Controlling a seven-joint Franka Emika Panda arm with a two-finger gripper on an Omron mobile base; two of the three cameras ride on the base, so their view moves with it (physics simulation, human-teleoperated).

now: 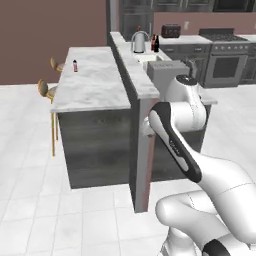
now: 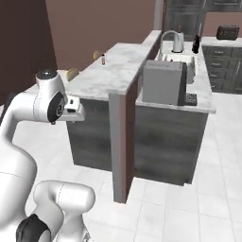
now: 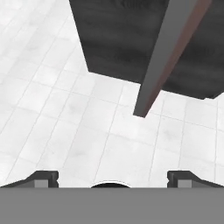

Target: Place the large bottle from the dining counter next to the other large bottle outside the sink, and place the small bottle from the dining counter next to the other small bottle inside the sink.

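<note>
My hand (image 3: 112, 177) hangs open and empty above the white tiled floor (image 3: 57, 131), its two dark fingertips (image 3: 43, 177) set wide apart, facing the dark grey base of the dining bench (image 1: 90, 85) and the slim brown-edged divider wall (image 3: 168, 52) that ends just ahead of it. In the base views my folded white arm (image 1: 175, 130) stands short of the near end of the dining bench, well clear of its top.

The small bottle (image 1: 75, 65), a tiny pink-red cylinder with a dark cap, stands upright on the marbled slab of the dining bench, toward its far end and near the edge where the gold-legged stools (image 1: 47, 90) sit. It also shows in the right base view (image 2: 103, 58), alone on that stretch of slab.

Beyond the divider wall, on the lower side of the bench, the sink (image 2: 179, 59) lies sunk in the marbled top under its curved steel tap (image 1: 140, 41). The other large bottle (image 1: 155, 44), near-black with a slim neck, stands upright just beside the tap, outside the basin; a second bottle seems to stand against it, too small to tell apart. A grey box-shaped appliance (image 2: 163, 82) sits on the bench nearer to me than the sink.
</note>
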